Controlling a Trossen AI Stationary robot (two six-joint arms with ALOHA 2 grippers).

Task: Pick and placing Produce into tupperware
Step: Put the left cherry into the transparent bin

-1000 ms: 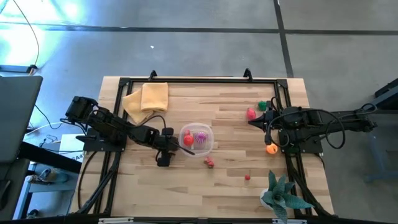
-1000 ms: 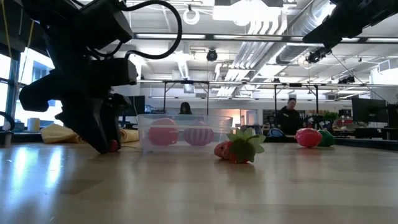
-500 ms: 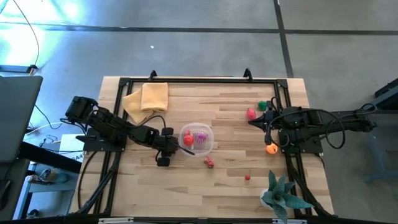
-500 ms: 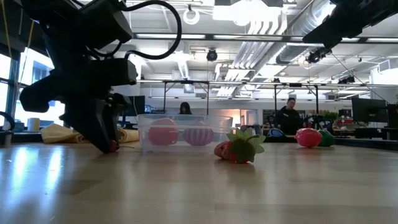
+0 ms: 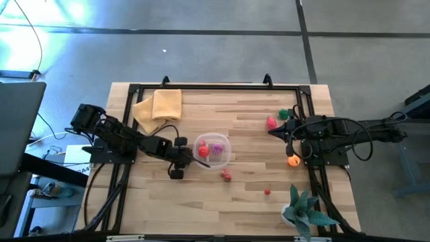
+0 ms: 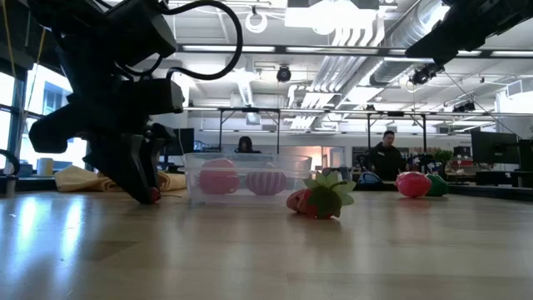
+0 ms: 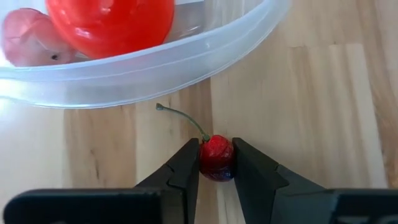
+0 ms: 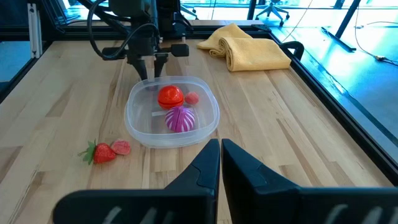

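1. Your left pincer (image 7: 216, 163) is nearly closed on the cherry (image 7: 216, 158), pinching its body on the surface (image 7: 323, 93) just outside the tub (image 7: 186, 59).
2. Expect it light, small, round and glossy, so it may squirt out; grip across the body, never the thin stem.
3. Your right pincer (image 8: 220, 163) waits shut and empty, well apart.

Wooden table (image 5: 248, 134) carries the clear tub (image 5: 213, 150) mid-board, yellow cloth (image 5: 159, 107) at a far corner, strawberry (image 5: 226, 175) just beside the tub, teal plant (image 5: 304, 210) at the near edge.
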